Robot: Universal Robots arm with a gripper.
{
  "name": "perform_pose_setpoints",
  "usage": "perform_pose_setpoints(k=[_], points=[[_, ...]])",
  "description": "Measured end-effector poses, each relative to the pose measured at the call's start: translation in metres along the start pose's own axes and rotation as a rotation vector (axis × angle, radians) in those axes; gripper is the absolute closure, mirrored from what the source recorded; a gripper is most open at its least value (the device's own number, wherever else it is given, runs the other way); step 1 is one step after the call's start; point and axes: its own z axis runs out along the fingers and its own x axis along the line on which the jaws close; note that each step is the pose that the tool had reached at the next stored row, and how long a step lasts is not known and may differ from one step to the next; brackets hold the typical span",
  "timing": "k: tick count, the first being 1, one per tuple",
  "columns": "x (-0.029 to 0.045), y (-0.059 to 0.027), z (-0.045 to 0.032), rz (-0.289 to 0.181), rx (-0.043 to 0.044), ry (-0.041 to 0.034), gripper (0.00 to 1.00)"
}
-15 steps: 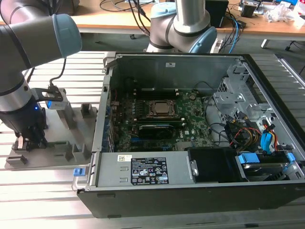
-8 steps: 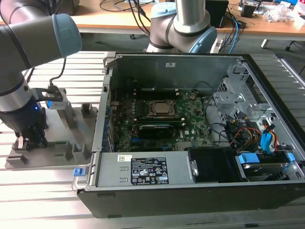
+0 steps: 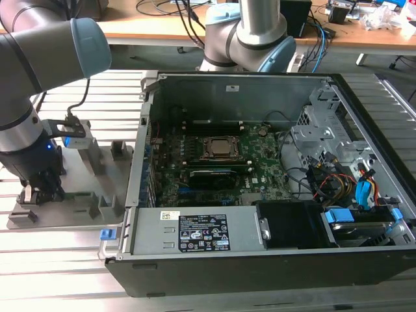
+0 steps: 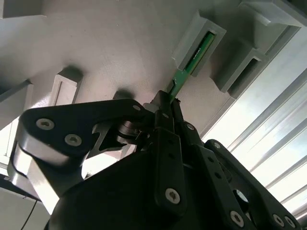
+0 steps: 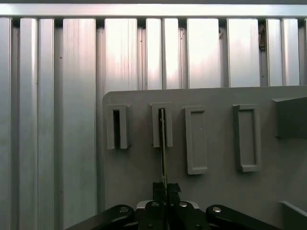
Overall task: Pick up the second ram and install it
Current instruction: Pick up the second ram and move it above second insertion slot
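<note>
On the grey fixture plate [image 5: 225,196], in the second rimmed slot from its side edge, the second ram [image 5: 163,143] stands edge-on. It is a thin green board, half sunk in the matte moulded pocket. The black, bolted end effector [image 5: 165,188] is pressed together across the board's flat faces at its free end, which shows in both wrist views. I judge the stick light, rigid and fragile. A firm, square pinch on the faces suits it, because tilting could bind it. The ribbed aluminium desk [image 5: 72,120] lies beneath.
</note>
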Motion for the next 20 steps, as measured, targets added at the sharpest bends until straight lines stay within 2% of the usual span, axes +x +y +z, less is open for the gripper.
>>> perform_pose_setpoints(k=[3, 7, 20], points=[[-0.0001, 0.0001, -0.0048, 0.0, 0.0001, -0.0001, 0.86], [-0.0002, 0.0002, -0.0075, 0.0, 0.0002, -0.0002, 0.86], [-0.0004, 0.001, -0.0267, 0.0, 0.0002, -0.0001, 0.86]])
